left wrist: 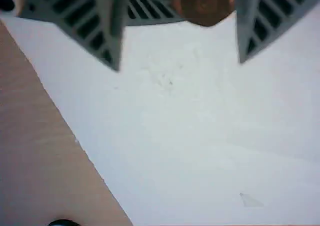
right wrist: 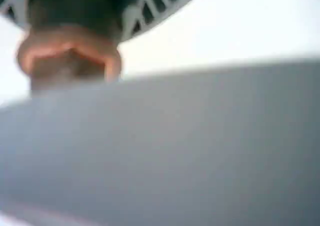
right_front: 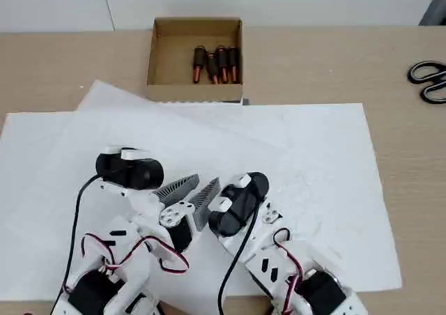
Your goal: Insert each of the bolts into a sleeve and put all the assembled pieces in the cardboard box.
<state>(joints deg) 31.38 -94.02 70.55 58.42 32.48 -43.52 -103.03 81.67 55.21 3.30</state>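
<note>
A copper bolt (right wrist: 70,61) with a black sleeve (right wrist: 70,8) on it sits in my right gripper (right wrist: 95,81), which is shut on it between its two ribbed fingers. My left gripper (left wrist: 179,63) stands open just above the white paper; the copper bolt (left wrist: 202,3) lies between its jaws, against one finger (left wrist: 260,21). In the high view both grippers meet near the front middle, the left gripper (right_front: 178,188) touching the right gripper (right_front: 207,195). The cardboard box (right_front: 167,57) at the back holds several assembled pieces (right_front: 216,64).
White paper sheets (right_front: 293,162) cover most of the wooden table. Black scissors (right_front: 428,80) lie at the far right edge. Red and black cables (right_front: 132,249) loop over the arm bases at the front.
</note>
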